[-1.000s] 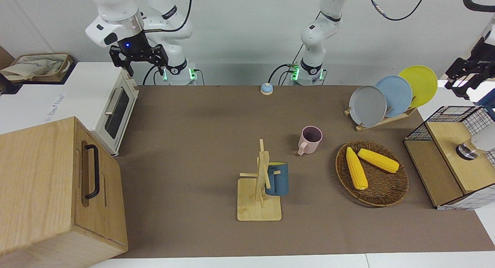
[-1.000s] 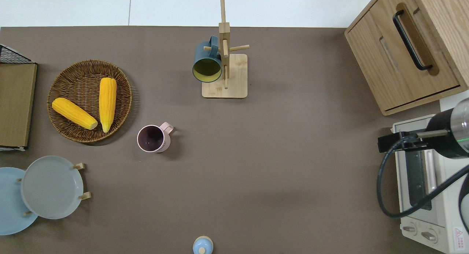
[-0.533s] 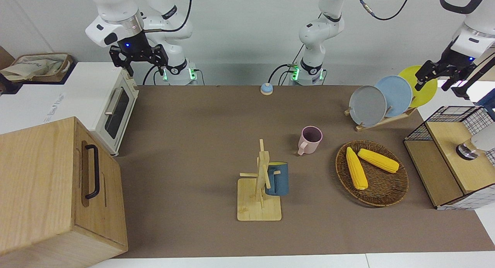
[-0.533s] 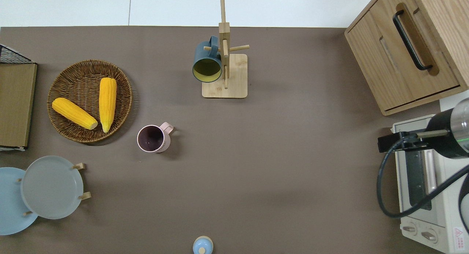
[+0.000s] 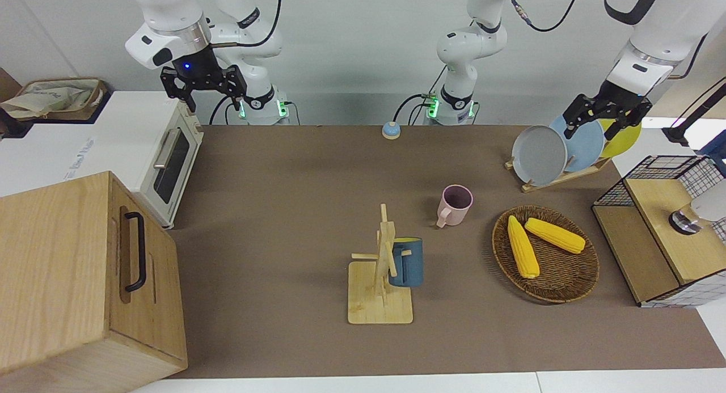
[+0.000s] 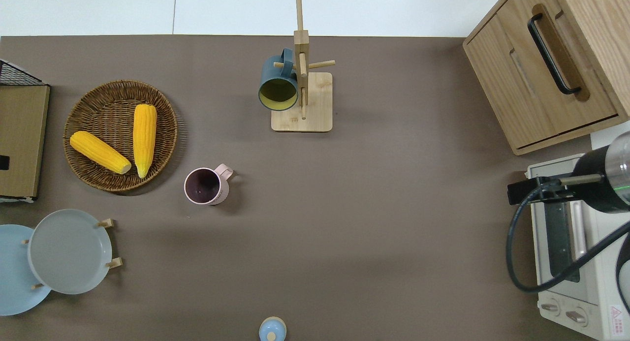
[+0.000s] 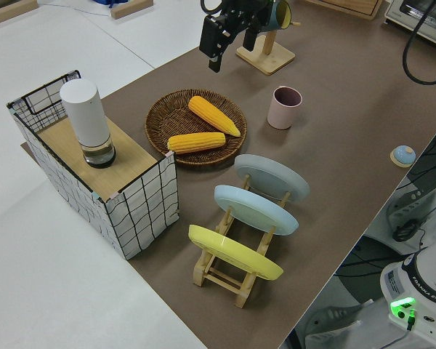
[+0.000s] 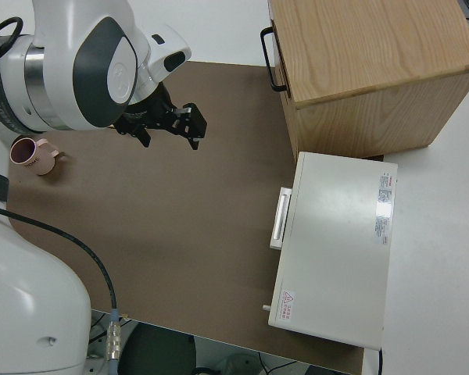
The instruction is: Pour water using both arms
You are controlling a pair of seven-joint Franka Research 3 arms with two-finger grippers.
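The left gripper (image 5: 606,116) hangs in the air with its fingers spread wide and empty, at the left arm's end of the table. The right gripper (image 5: 204,91) is parked, fingers likewise wide apart, holding nothing.

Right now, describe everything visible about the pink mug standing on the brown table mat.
The pale pink mug looks like smooth matte plastic or ceramic, with a darker, purplish inside that appears empty. It stands upright on the brown table mat, mouth up, its loop handle pointing toward the right arm's end of the table. It sits beside the round woven basket holding two corn cobs, apart from it. Nothing touches it but the mat.
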